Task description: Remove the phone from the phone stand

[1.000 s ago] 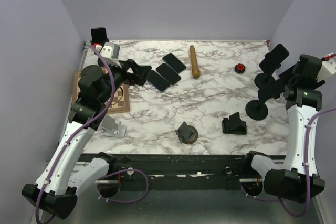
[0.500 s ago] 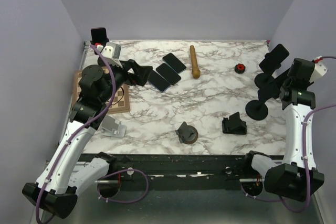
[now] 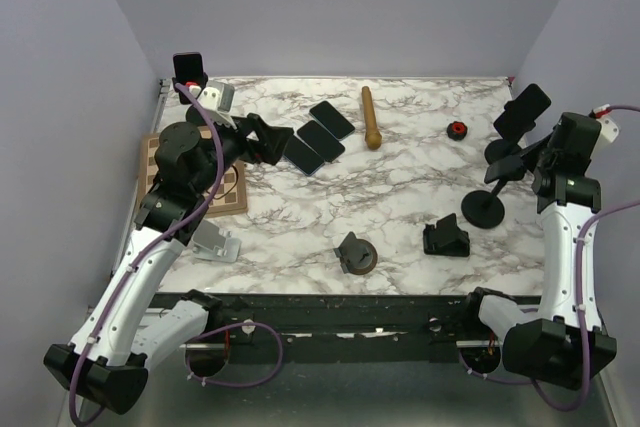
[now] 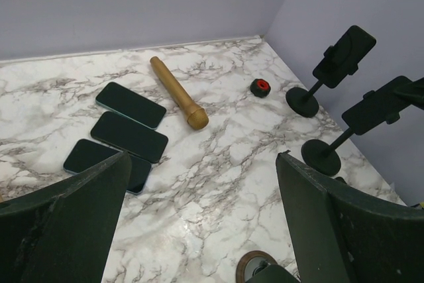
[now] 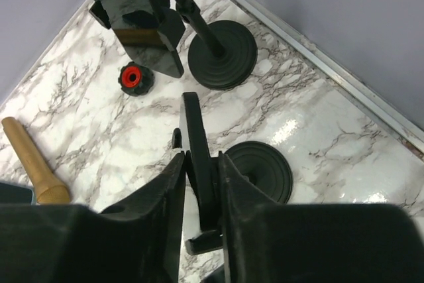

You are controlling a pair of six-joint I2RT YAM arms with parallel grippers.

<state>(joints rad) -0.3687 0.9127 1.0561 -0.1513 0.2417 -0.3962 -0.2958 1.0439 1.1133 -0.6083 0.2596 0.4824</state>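
A dark phone (image 5: pixel 199 157) stands on edge in the nearer black phone stand, whose round base (image 5: pixel 258 170) sits on the marble just behind it. My right gripper (image 5: pixel 202 164) is shut on this phone, one finger pressed on each face. From above, that phone (image 3: pixel 506 171) shows its face at a slant, up and right of its stand base (image 3: pixel 484 210), and the right gripper (image 3: pixel 527 169) is at it. A second phone (image 3: pixel 522 111) sits in the farther stand (image 5: pixel 222 54). My left gripper (image 4: pixel 202 217) hangs open over bare marble, holding nothing.
Three phones (image 3: pixel 318 137) lie flat at the back left, beside a wooden roller (image 3: pixel 371 117). A red knob (image 3: pixel 457 129) sits near the far stand. Two small black holders (image 3: pixel 445 237) (image 3: pixel 356 254) stand near the front. A silver holder (image 3: pixel 215 242) and a wooden board (image 3: pixel 240 192) are left.
The right gripper's jaws have closed onto the phone in the nearer stand, and that stand's base has shifted slightly left. The left arm has barely moved.
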